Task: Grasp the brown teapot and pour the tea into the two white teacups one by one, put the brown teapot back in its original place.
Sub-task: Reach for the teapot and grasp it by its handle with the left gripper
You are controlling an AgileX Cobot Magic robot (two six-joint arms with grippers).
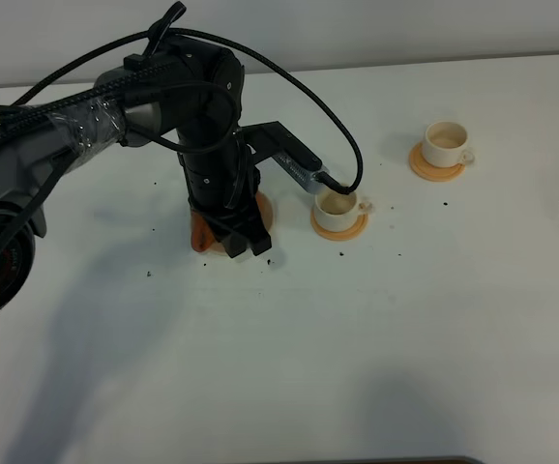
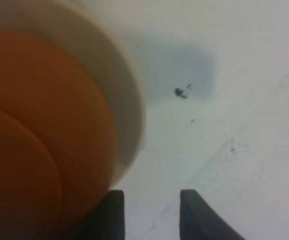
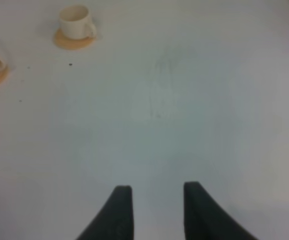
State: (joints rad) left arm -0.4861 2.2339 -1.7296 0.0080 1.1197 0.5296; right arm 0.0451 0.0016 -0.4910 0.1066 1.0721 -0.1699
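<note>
left wrist view, brown teapot (image 2: 34, 125) on beige coaster (image 2: 128, 100), left and right jaws parted, empty

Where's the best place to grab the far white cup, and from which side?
Probably across the body of the far white cup, coming from above. It stands upright on its coaster with open table all round, and its side handle looks too small to pinch. Leave that handle outside the grip.
</note>
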